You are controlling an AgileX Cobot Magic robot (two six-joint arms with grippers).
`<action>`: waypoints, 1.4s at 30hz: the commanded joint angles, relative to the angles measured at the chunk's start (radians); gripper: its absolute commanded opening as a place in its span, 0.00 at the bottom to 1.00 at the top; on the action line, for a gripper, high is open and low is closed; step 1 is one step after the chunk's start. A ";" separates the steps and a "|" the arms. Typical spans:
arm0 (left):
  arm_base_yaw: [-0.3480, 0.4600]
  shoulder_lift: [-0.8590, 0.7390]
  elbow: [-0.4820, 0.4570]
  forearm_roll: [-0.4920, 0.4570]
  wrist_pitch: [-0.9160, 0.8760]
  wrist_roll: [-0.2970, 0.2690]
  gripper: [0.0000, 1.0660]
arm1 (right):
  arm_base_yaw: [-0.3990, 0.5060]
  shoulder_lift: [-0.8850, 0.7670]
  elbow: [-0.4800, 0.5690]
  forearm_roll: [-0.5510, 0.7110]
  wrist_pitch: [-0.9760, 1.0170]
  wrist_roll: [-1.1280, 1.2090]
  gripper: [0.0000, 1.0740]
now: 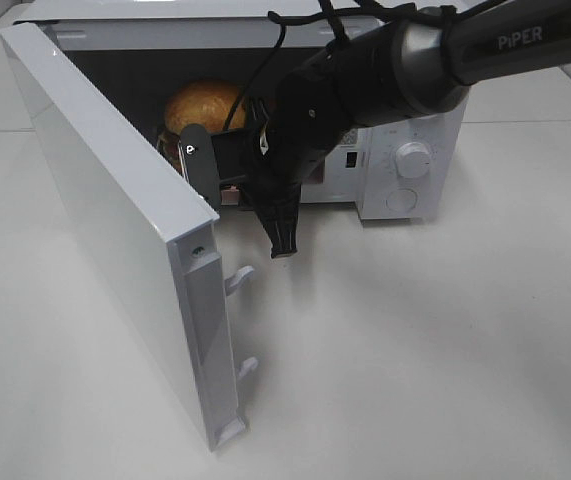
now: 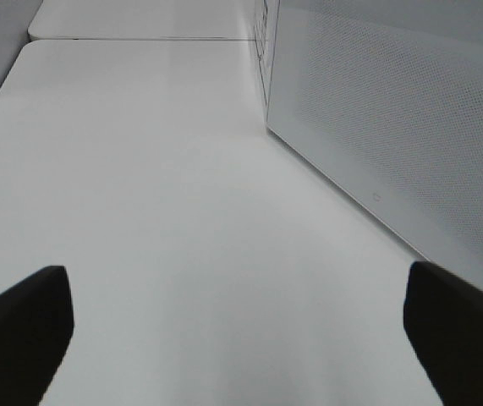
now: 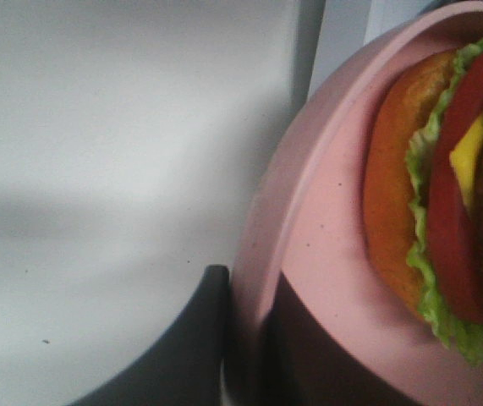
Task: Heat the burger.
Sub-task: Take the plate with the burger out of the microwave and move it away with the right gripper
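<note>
The burger [image 1: 205, 103] is seen in the upper middle of the high view, already inside the microwave [image 1: 410, 160] cavity, only the bun dome showing behind the right arm. It's carried on a pink plate [image 3: 326, 245], and that plate is what gets gripped, not the food, which makes sense: the rim gives a thin hard edge to pinch, and the bun isn't squashed.

The right tool [image 1: 227, 180] is clamped nearly closed on the plate rim; in the right wrist view a dark finger [image 3: 199, 338] is pressed against the outside of the rim at the bottom centre, with the other one on the inner side, over the plate. The left tool [image 2: 237, 338] is spread wide and holds nothing, parked over bare desk [image 2: 182, 169] beside the door.

The door [image 1: 115, 230] is swung fully out toward the lower left of the high view, so the opening is kept clear for the arm.

As for orientation: the burger is probably upright, dome up, its stack axis vertical. Being round, no real long axis is there sideways. Whether the plate is set down yet can't be told.
</note>
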 commanded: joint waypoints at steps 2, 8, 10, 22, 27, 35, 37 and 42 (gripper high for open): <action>0.001 -0.013 0.001 -0.003 0.000 -0.008 0.92 | -0.005 -0.066 0.079 -0.005 -0.087 -0.032 0.00; 0.001 -0.013 0.001 -0.003 0.000 -0.008 0.92 | -0.005 -0.108 0.147 -0.014 -0.145 -0.042 0.00; 0.001 -0.013 0.001 -0.003 0.000 -0.008 0.92 | -0.005 -0.113 0.155 -0.014 -0.152 -0.050 0.00; 0.001 -0.013 0.001 -0.003 0.000 -0.008 0.92 | -0.005 -0.186 0.282 -0.002 -0.306 -0.166 0.00; 0.001 -0.013 0.001 -0.003 0.000 -0.008 0.92 | -0.005 -0.187 0.284 0.025 -0.319 -0.206 0.00; 0.001 -0.013 0.001 -0.003 0.000 -0.008 0.92 | -0.005 -0.187 0.284 0.061 -0.352 -0.306 0.00; 0.001 -0.013 0.001 -0.003 0.000 -0.008 0.92 | -0.005 -0.187 0.284 0.072 -0.352 -0.321 0.00; 0.001 -0.013 0.001 -0.003 0.000 -0.008 0.92 | -0.005 -0.187 0.284 0.133 -0.351 -0.412 0.00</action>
